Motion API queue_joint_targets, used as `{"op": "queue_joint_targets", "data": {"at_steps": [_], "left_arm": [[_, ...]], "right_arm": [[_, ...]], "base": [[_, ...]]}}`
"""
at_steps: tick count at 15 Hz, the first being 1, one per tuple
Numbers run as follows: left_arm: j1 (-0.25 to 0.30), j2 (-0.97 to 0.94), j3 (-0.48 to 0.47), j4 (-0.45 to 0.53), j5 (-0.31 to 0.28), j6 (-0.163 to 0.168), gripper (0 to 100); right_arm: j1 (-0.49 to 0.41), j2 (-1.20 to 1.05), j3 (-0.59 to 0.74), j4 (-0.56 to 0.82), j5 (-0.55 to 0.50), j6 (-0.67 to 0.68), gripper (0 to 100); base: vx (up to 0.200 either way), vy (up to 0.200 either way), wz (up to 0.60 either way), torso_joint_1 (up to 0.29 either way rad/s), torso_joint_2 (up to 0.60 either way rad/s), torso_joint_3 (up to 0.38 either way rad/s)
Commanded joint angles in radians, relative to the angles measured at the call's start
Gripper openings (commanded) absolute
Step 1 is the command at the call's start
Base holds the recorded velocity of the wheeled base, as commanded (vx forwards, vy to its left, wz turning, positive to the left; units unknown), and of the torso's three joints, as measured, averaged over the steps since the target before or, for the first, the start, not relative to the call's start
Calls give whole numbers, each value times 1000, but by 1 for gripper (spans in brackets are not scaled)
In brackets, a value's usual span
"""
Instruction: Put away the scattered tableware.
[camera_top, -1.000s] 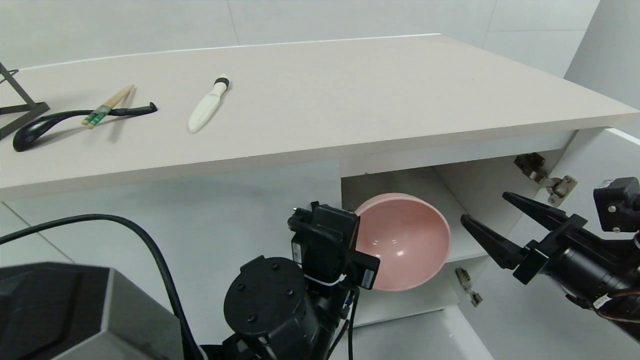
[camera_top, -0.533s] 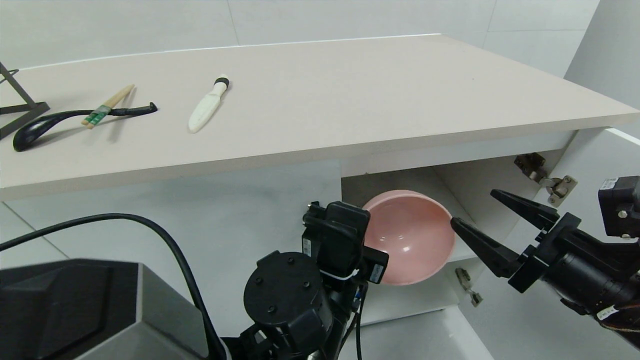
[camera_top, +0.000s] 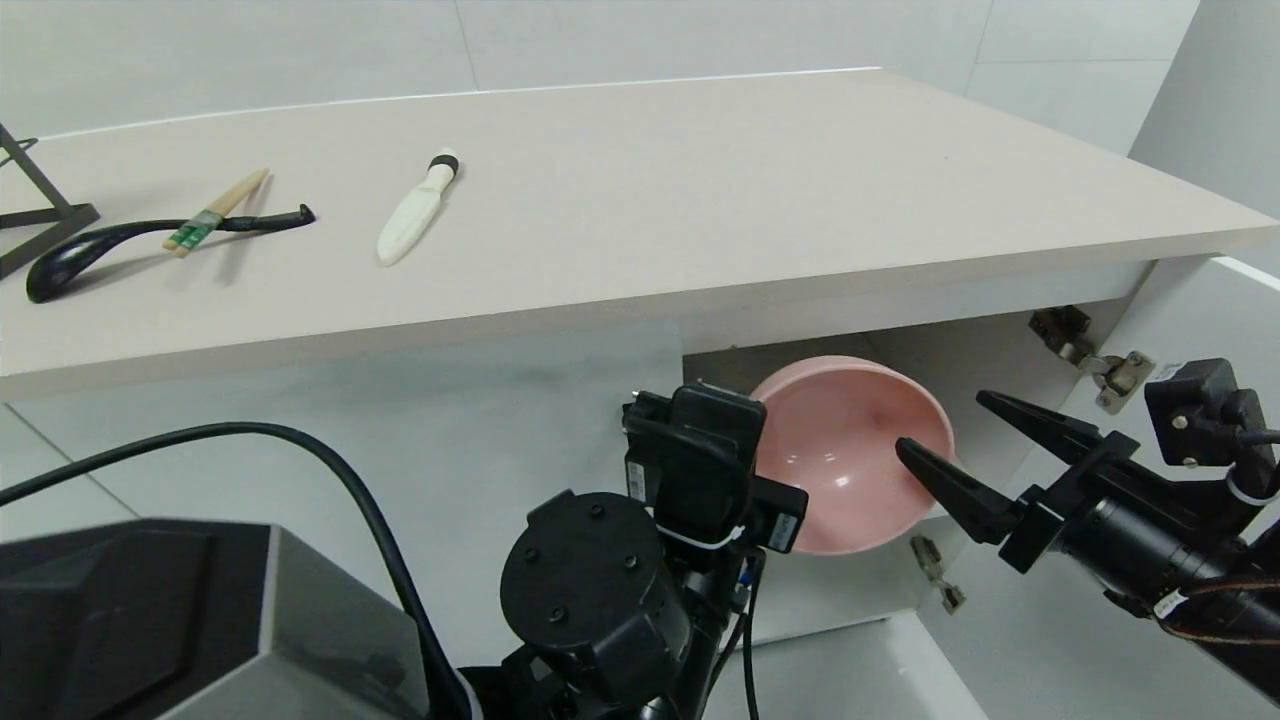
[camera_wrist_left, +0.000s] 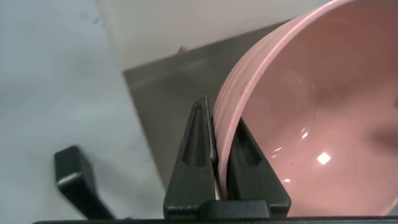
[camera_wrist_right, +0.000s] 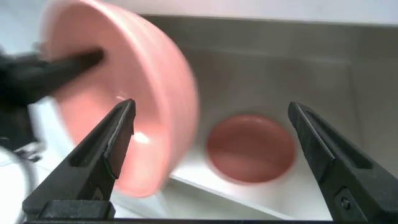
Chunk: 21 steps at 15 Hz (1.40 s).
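Observation:
A pink bowl (camera_top: 850, 460) hangs tilted at the mouth of the open cabinet under the counter. My left gripper (camera_wrist_left: 216, 134) is shut on its rim, one finger inside the bowl (camera_wrist_left: 311, 124) and one outside. My right gripper (camera_top: 940, 421) stands open just right of the bowl, one fingertip in front of its inside. In the right wrist view the held bowl (camera_wrist_right: 155, 81) lies by one finger of that gripper (camera_wrist_right: 210, 109). A second, darker pink bowl (camera_wrist_right: 250, 148) sits upright on the cabinet shelf. On the counter lie a black spoon (camera_top: 150, 235), chopsticks (camera_top: 215, 212) and a white knife (camera_top: 417, 207).
The cabinet door (camera_top: 1190, 330) stands open at the right, with hinges (camera_top: 1090, 360) on the side wall. A closed white front (camera_top: 400, 430) is left of the opening. A black rack (camera_top: 40, 215) stands at the counter's far left edge.
My left arm has carried the pink bowl right and up, closer into the cabinet opening. My right gripper has shifted a little left toward the bowl and stayed open.

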Motion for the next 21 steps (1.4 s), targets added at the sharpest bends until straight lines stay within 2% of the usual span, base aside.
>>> {"op": "queue_joint_targets", "data": {"at_steps": [1,3,4,5,8,16,17,21], "left_arm": [[-1,12,-9,-1,-14,6,0],[-1,28,-27,-1,-32,33,0],[-1,46,-64,-1,-35,68,0],[-2,58,-93,-1,-43,82,0],[-4,83,-146,-1,-60,88,0],[-4,88,-167,-1,-62,88,0],[-4,89,-172,-1,-62,88,0],[-4,86,-178,-1,-62,88,0]], "right_arm": [[-28,18,-13,-1,0,-1,100],[-28,19,-19,-1,1,-2,100],[-29,25,-38,-1,1,-2,100],[-29,31,-36,-1,1,-2,100],[-29,44,-33,-1,1,-2,100],[-55,39,-30,-1,1,-5,100],[-55,39,-30,-1,1,-7,0],[-55,27,-27,-1,1,-5,0]], "base": [[0,0,0,0,0,0],[0,0,0,0,0,0],[0,0,0,0,0,0],[0,0,0,0,0,0],[0,0,0,0,0,0],[0,0,0,0,0,0],[0,0,0,0,0,0],[0,0,0,0,0,0]]}}
